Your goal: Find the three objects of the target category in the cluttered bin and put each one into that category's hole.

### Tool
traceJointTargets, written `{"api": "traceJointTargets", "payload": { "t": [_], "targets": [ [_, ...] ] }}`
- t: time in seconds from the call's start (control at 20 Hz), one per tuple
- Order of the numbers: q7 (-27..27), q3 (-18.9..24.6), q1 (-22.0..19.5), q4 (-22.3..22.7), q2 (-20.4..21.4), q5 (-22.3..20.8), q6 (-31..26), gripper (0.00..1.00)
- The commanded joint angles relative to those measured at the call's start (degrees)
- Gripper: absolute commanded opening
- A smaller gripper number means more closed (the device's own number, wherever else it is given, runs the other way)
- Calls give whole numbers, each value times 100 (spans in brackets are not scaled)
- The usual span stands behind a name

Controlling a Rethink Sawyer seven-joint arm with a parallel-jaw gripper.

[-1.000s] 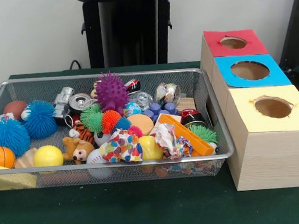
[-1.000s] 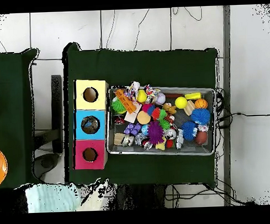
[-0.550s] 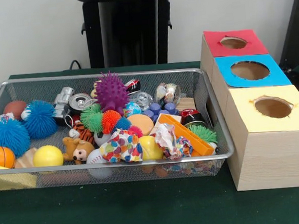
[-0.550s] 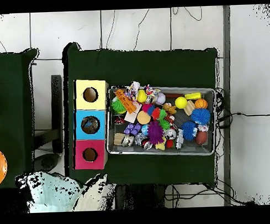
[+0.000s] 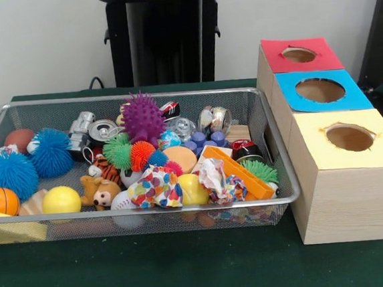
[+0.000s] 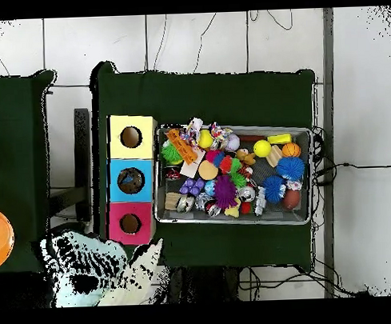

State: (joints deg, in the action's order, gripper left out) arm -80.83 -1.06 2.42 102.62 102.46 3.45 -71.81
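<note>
Wire bin (image 5: 285, 175) long axis runs left-right beside boxes (image 5: 346, 190).

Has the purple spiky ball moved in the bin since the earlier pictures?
No. The purple spiky ball sits at the same spot against the bin's far rim, beside the silver can.

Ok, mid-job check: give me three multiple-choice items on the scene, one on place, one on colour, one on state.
1. In the front view, where does the yellow-topped box stand?
A. Nearest the camera in the row
B. Farthest
C. Inside the bin

2. What colour is the middle box top?
A. Green
B. Blue
C. Black

3. What state is the wire bin in?
A. Empty
B. Tipped over
C. Upright and crowded with toys

Answers: 1 A, it sits in front of the blue and red ones; 2 B, blue surrounds its hole; 3 C, it stands level holding the purple spiky ball and more.
</note>
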Motion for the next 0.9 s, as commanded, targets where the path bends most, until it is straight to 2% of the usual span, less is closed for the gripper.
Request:
{"api": "traceJointTargets", "payload": {
  "t": [0.05, 0.9],
  "targets": [
    [258, -592, -223, 1397, -434, 101, 703, 0],
    [847, -627, -487, 1856, -663, 319, 1502, 0]
  ]
}}
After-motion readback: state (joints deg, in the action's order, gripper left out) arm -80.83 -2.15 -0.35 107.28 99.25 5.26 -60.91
